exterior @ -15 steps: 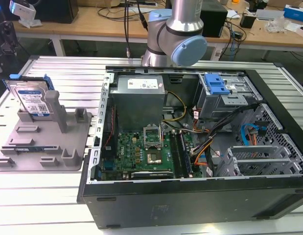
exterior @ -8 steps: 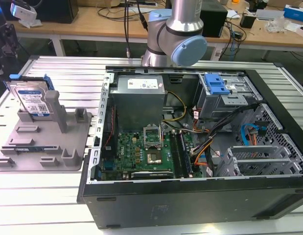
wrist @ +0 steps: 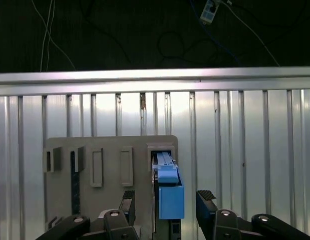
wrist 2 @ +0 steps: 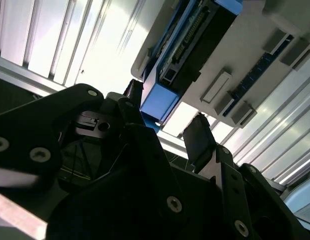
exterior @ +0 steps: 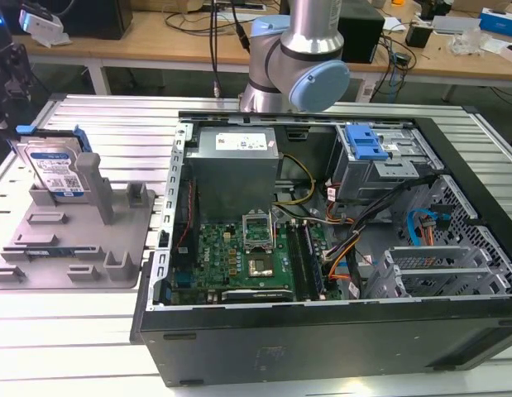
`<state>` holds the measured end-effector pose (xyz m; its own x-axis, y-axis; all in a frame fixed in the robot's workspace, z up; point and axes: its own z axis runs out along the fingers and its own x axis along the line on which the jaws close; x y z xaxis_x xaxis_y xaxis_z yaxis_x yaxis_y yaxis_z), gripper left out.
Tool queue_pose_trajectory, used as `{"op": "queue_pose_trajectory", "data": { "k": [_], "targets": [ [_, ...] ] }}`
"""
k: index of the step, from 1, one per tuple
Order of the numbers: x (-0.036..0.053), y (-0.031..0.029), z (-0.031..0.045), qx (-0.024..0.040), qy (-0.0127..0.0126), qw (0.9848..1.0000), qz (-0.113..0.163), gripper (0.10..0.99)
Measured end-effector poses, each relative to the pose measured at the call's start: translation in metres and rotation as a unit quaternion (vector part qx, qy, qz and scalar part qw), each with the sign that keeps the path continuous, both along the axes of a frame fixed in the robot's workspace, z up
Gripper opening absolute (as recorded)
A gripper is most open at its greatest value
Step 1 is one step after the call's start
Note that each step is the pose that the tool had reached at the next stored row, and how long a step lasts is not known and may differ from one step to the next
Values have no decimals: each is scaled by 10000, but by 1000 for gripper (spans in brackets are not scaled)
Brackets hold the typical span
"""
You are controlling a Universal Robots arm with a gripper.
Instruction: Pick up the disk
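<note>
The disk (exterior: 57, 169) stands on edge in the grey holder tray (exterior: 74, 244) at the exterior view's left, silver with a blue-and-white label and a blue frame. In both wrist views I look down on its thin edge. My gripper (wrist: 166, 200) is open, one black finger (wrist: 127, 201) on each side of the disk's blue end (wrist: 171, 196), and hangs above it without touching. In the second wrist view the gripper (wrist 2: 165, 117) frames the same blue end (wrist 2: 159, 100), with the disk's dark connector edge (wrist 2: 195, 45) beyond.
An open computer case (exterior: 338, 248) with motherboard, cables and a silver drive cage (exterior: 380, 157) lies at the exterior view's right. The arm's base (exterior: 293, 66) rises behind it. The tray has upright posts (exterior: 90, 178). A ribbed metal table (wrist: 245, 150) lies under everything.
</note>
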<state>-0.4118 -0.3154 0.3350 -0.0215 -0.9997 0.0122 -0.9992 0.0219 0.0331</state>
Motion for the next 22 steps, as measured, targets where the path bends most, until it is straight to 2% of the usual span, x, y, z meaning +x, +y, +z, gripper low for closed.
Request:
{"op": "queue_pose_trajectory", "data": {
  "k": [11, 22],
  "targets": [
    [3, 1, -69, 0, 0, 10000, 5, 600],
    [2, 17, -128, 0, 0, 9999, 136, 600]
  ]
}}
